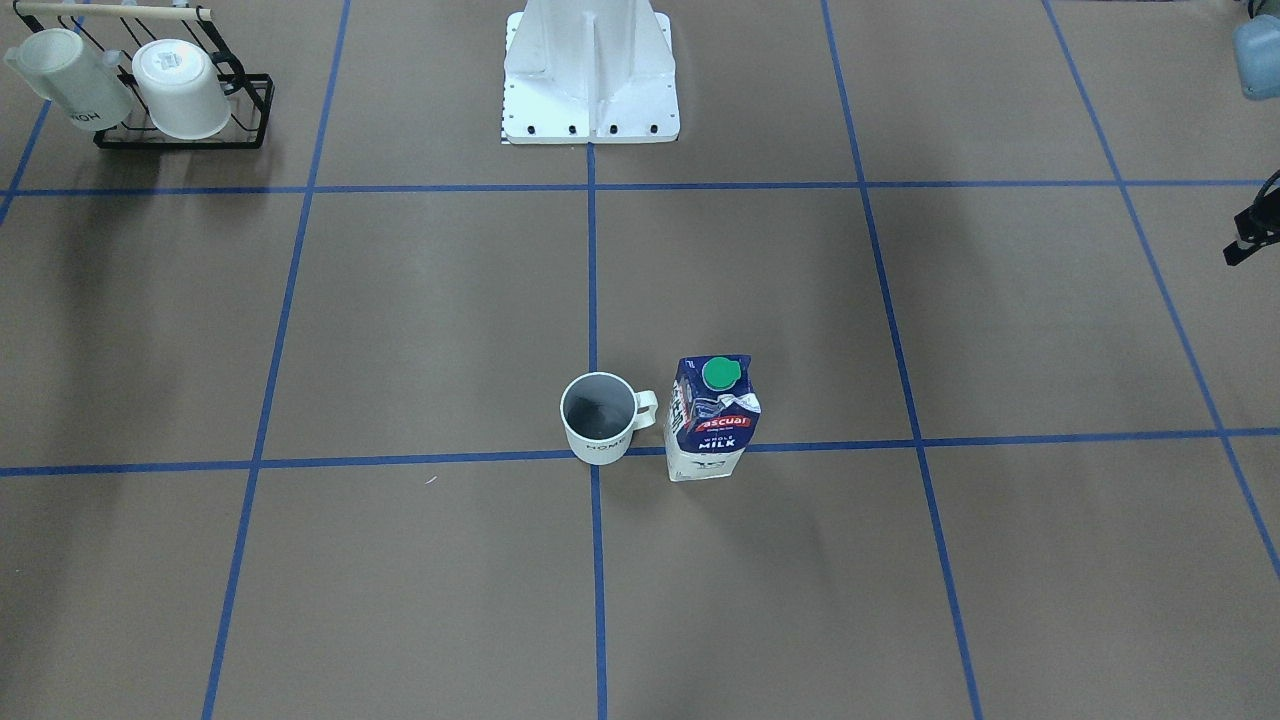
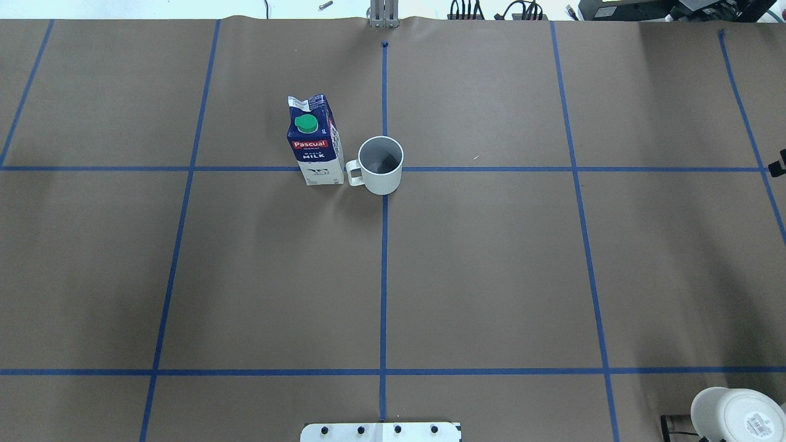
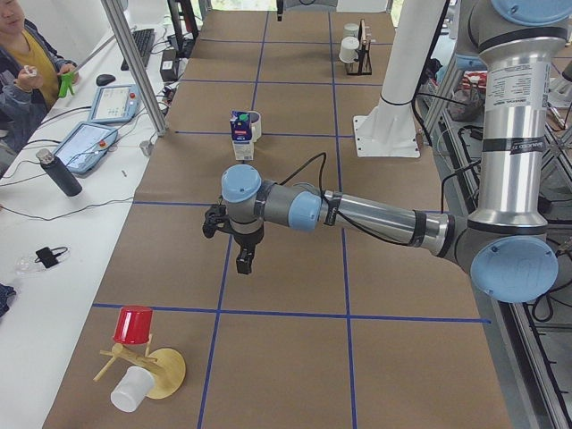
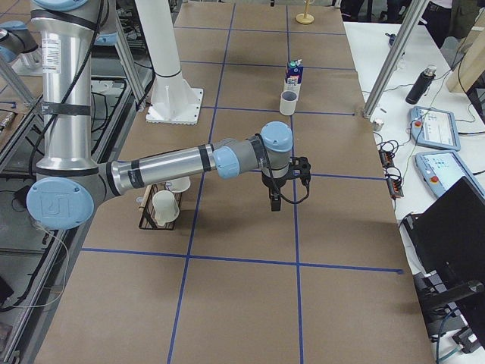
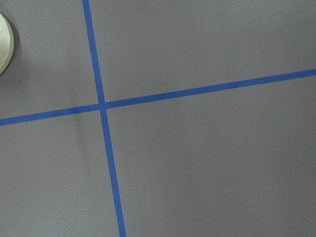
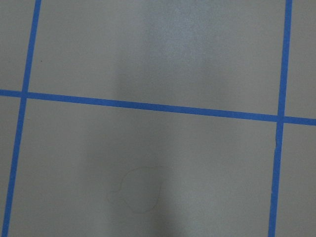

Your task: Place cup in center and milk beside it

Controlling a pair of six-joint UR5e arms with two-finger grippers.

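The cup (image 1: 598,420) stands upright on the crossing of the blue tape lines at the table's middle, with its handle toward the milk; it also shows in the overhead view (image 2: 381,164). The milk (image 1: 712,418) stands upright right beside the handle, a small gap apart, and shows in the overhead view too (image 2: 315,142). My left gripper (image 3: 243,259) hangs over bare table far from both, and I cannot tell whether it is open or shut. My right gripper (image 4: 274,201) hangs over bare table at the other end, state also unclear. Both wrist views show only paper and tape, save for the edge of a round wooden disc in the left one.
A black wire rack (image 1: 185,95) with two white mugs stands near the right arm's side. A wooden stand (image 3: 147,371) with a red cup (image 3: 134,324) and a white cup lies at the table's left end. The white robot base (image 1: 590,75) is at the back.
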